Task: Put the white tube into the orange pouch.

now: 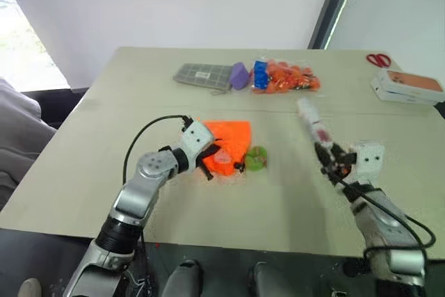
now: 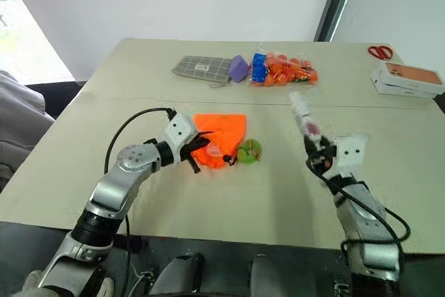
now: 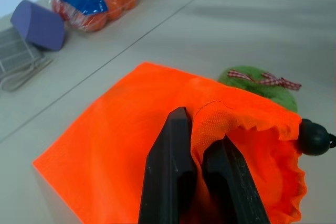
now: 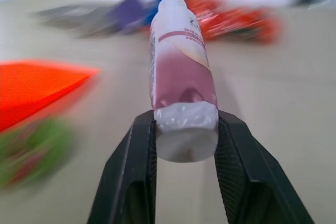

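On table (image 1: 83, 172): left hand (image 3: 197, 182) pinches orange pouch (image 3: 131, 145); right hand (image 4: 186, 145) grips white tube (image 4: 181, 77); label unreadable.

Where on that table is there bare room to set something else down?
The near strip of the table between the two arms is bare, as is the left side beyond the orange pouch. The middle band between green ball and white tube is free too. It is crowded along the far edge: grey case, bag of orange items, boxes.
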You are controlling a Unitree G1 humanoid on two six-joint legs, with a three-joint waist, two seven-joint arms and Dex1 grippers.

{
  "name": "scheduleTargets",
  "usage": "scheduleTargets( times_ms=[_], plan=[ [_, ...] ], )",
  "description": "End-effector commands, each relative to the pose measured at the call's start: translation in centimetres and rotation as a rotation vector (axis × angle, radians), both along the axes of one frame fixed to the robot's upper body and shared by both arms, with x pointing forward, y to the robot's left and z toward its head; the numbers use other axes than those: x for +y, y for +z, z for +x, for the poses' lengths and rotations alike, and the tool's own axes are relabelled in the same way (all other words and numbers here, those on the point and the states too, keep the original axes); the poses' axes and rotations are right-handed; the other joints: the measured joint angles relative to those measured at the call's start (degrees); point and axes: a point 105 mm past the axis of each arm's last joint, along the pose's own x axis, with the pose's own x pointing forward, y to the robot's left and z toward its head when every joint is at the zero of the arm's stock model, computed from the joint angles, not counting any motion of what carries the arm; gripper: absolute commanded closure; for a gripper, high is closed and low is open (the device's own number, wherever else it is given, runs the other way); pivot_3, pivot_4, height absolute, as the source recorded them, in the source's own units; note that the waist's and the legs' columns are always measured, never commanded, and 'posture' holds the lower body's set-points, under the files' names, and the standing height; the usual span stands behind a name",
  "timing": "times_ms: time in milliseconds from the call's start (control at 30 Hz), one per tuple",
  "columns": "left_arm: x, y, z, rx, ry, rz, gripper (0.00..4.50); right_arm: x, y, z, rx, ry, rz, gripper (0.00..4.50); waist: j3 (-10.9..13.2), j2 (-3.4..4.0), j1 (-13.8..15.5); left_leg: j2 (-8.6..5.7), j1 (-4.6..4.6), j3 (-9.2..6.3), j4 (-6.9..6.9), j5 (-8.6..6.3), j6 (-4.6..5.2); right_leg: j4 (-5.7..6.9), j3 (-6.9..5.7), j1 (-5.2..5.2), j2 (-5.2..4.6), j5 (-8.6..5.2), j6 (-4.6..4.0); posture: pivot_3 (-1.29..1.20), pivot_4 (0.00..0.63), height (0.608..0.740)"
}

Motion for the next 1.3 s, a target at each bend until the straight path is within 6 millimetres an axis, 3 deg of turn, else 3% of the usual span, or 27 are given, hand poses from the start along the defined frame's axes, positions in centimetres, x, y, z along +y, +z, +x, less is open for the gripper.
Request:
scheduleTargets(
  times_ms=[33, 200, 367, 533, 867, 1033, 1300],
  plan=[
    [0.0, 0.8, 0.3, 0.063, -0.061, -0.057, 4.5, 2.0, 1.1, -3.1, 0.04, 0.235, 0.094, 3.54, 0.02, -0.04, -0.11, -0.01, -0.02, 0.0, 0.0, 0.0, 0.0, -0.02, 0.0, -0.01, 0.0, 0.0, 0.0, 0.0, 0.15, 0.724],
    [0.4, 0.3, 0.5, 0.126, -0.115, -0.037, 4.5, 2.3, 1.3, -4.9, 0.11, 0.316, 0.172, 3.54, 0.08, -0.12, -0.51, 0.03, 0.02, 0.06, 0.04, -0.01, -0.01, -0.07, 0.02, -0.04, 0.01, -0.05, 0.03, 0.0, 0.15, 0.724],
    [0.2, 0.5, 0.8, 0.156, -0.155, -0.054, 4.5, 4.9, 0.9, -7.5, 0.202, 0.473, 0.177, 3.54, 0.1, -0.17, -0.02, 0.05, -0.03, 0.02, 0.03, -0.01, -0.01, -0.07, -0.03, -0.1, 0.01, -0.04, -0.02, 0.0, 0.15, 0.724],
    [-0.1, 0.7, 0.9, 0.173, -0.182, -0.056, 4.5, 6.9, 0.3, -8.9, 0.249, 0.565, 0.166, 3.54, 0.16, -0.33, 0.01, 0.01, -0.12, 0.03, 0.04, -0.01, -0.01, -0.2, -0.02, -0.1, -0.05, 0.03, -0.12, 0.0, 0.15, 0.724],
    [-0.8, 1.3, -0.1, 0.163, -0.236, -0.058, 4.5, 9.5, 0.3, -7.1, 0.206, 0.566, 0.136, 3.54, 0.21, -0.44, -0.04, 0.03, -0.11, 0.03, 0.03, -0.02, -0.02, -0.19, -0.02, -0.14, -0.04, -0.02, -0.04, 0.0, 0.15, 0.724],
    [-1.3, 2.0, -1.0, 0.149, -0.272, -0.065, 4.5, 9.5, 0.2, -5.0, 0.172, 0.483, 0.089, 3.54, 0.21, -0.44, -0.05, 0.03, -0.12, 0.03, 0.01, -0.02, -0.02, -0.19, -0.02, -0.17, -0.05, 0.09, -0.22, 0.0, 0.15, 0.724],
    [-1.9, 1.7, -2.6, 0.126, -0.316, 0.005, 4.5, 10.0, 1.2, -3.5, 0.123, 0.384, 0.117, 3.54, 0.21, -0.44, -0.2, 0.03, -0.11, 0.03, 0.0, -0.01, -0.02, -0.19, -0.01, -0.17, -0.04, 0.09, -0.21, 0.0, 0.15, 0.724]
  ],
)
